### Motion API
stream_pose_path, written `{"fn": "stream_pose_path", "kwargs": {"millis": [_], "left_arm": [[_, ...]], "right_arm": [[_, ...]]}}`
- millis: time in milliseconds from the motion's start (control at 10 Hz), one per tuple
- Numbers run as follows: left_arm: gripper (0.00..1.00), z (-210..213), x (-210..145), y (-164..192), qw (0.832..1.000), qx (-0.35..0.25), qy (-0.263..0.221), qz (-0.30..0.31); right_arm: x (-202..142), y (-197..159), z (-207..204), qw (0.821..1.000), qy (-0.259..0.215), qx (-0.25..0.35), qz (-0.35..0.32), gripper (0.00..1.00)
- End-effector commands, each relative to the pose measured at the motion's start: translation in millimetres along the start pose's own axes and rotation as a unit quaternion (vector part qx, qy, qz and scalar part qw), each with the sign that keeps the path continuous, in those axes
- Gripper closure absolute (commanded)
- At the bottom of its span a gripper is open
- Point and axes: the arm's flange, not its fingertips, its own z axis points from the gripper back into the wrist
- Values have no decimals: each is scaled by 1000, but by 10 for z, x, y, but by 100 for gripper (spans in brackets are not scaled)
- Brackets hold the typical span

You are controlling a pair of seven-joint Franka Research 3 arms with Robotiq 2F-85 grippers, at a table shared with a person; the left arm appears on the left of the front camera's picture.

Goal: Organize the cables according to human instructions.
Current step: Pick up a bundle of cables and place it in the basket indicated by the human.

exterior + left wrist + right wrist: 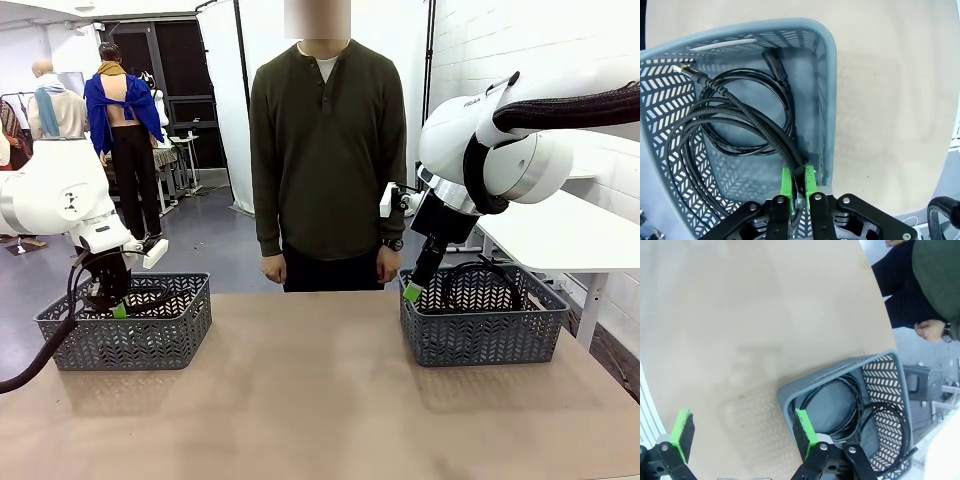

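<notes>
Black braided cord, one of the cables (735, 125), is pinched between the green pads of the left end effector (798, 187), which hangs over the left grey basket (827, 75) where a smoother, glossy coil already lies. This looks like the placing step, so the next move likely calls for lowering and releasing inside the lattice walls. Meanwhile the right end effector (742, 432) stands wide open and empty above the right basket (902, 390), which holds more coiled cords on the tan table (320, 400).

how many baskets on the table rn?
2. One grey basket at the robot's left end, under the left gripper, with cables inside. The other grey basket at the right end, by the right gripper.
</notes>
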Motion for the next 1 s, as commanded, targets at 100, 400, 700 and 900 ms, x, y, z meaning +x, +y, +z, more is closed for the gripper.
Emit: {"fn": "stream_pose_path", "kwargs": {"millis": [100,400,700,900], "left_arm": [[60,19,-46,87,1000,6,-1,-15],[2,106,-54,142,1000,4,-2,-25],[0,311,-22,287,999,-5,-3,-37],[0,427,-31,336,999,-11,-1,-38]], "right_arm": [[-3,8,-5,1000,0,0,-2,0],[-3,8,-5,1000,0,0,-2,0],[-3,8,-5,1000,0,0,-2,0],[-3,8,-5,1000,0,0,-2,0]]}}
